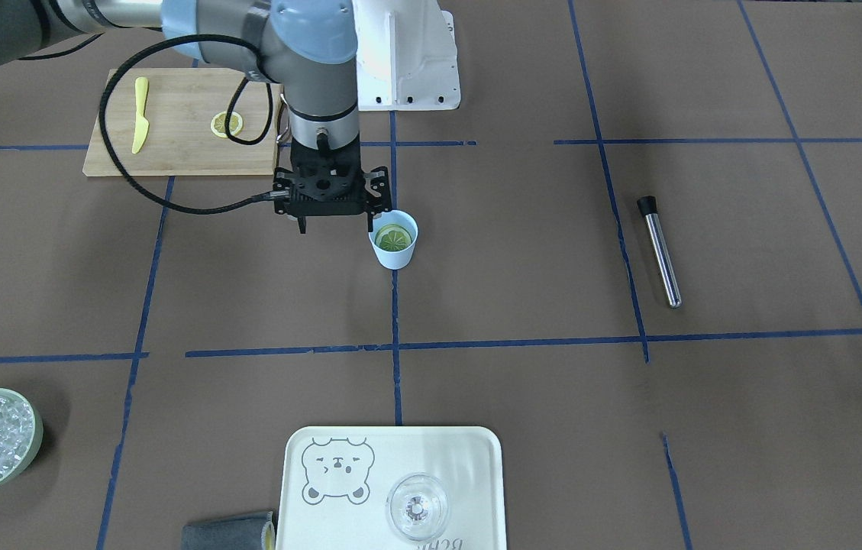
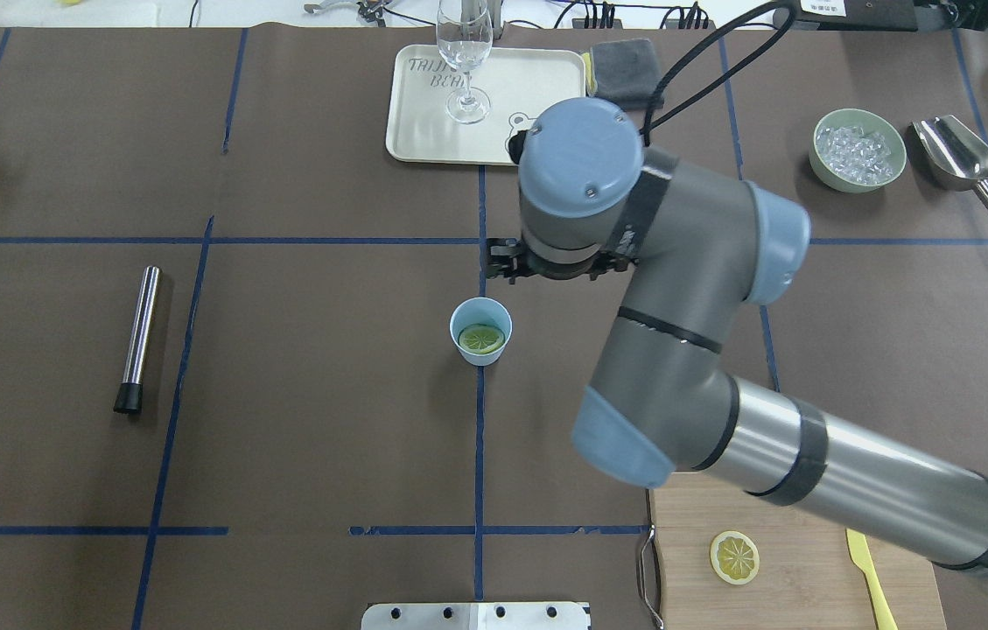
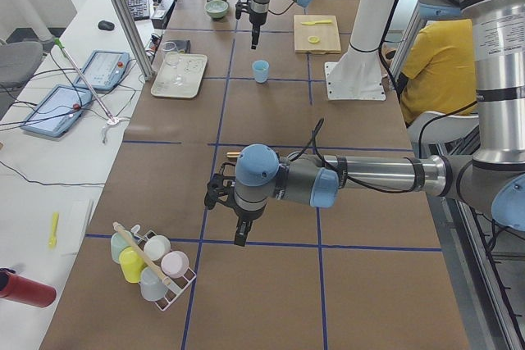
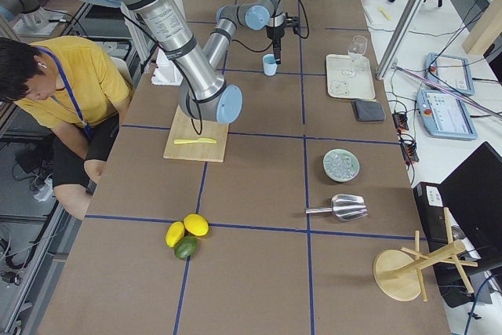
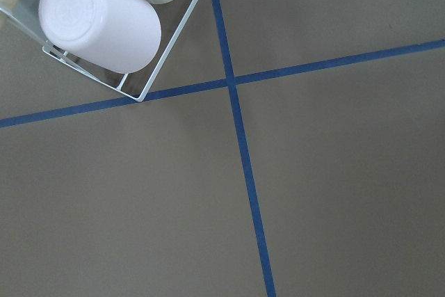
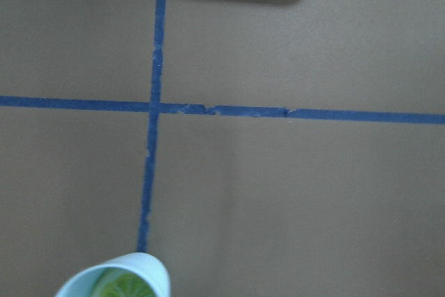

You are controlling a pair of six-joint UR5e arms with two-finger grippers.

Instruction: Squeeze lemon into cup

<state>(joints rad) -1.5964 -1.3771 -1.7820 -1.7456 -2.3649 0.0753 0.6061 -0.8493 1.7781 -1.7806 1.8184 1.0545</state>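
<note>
1. Find the lime slice lying flat inside the cup (image 1: pixel 394 258), mid-table on a blue tape line.
2. Read the right gripper (image 1: pixel 336 226) as spread wide and empty, hanging just beside the cup and above its rim.
3. Read the left gripper (image 3: pixel 239 235) as open; sits well apart, near the cup rack (image 3: pixel 152 272).
4. Judge the slice delivered; see no juice, so squeeze unconfirmed, possibly still to do.
</note>
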